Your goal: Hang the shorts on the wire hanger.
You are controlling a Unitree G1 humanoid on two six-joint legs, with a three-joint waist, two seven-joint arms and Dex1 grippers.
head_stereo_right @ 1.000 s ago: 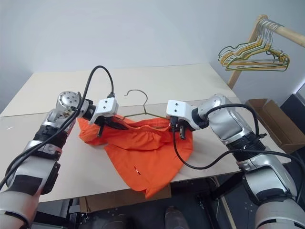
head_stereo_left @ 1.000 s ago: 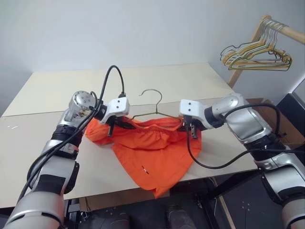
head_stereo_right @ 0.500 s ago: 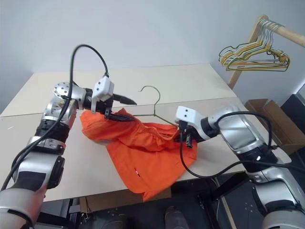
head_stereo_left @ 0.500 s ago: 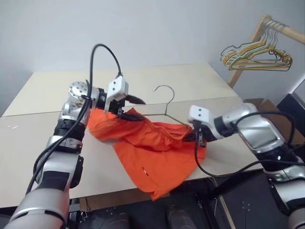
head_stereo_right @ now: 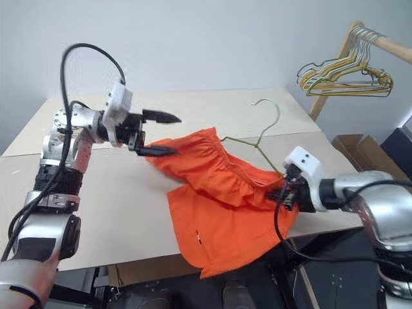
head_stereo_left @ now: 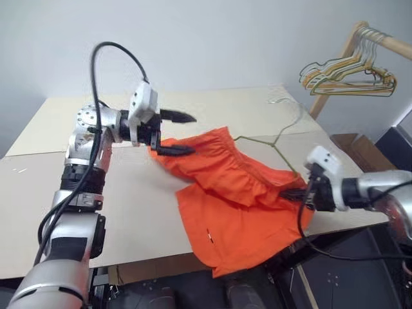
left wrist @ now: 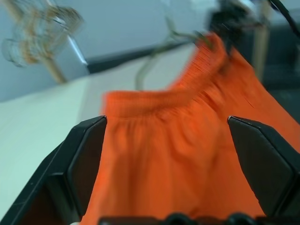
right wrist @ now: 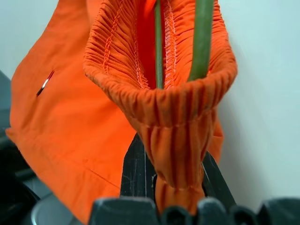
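Bright orange fabric shorts (head_stereo_left: 239, 193) lie spread on the pale beige table (head_stereo_left: 129, 193), lower hem drooping over its near edge. Thin grey-olive wire hanger (head_stereo_left: 278, 132) runs into the gathered waistband, hook raised above the table toward its far right corner. Right gripper (head_stereo_left: 297, 194) clamped on waistband and hanger wire. Left gripper (head_stereo_left: 180, 134) spread wide, empty, just beside the shorts' left waistband end.
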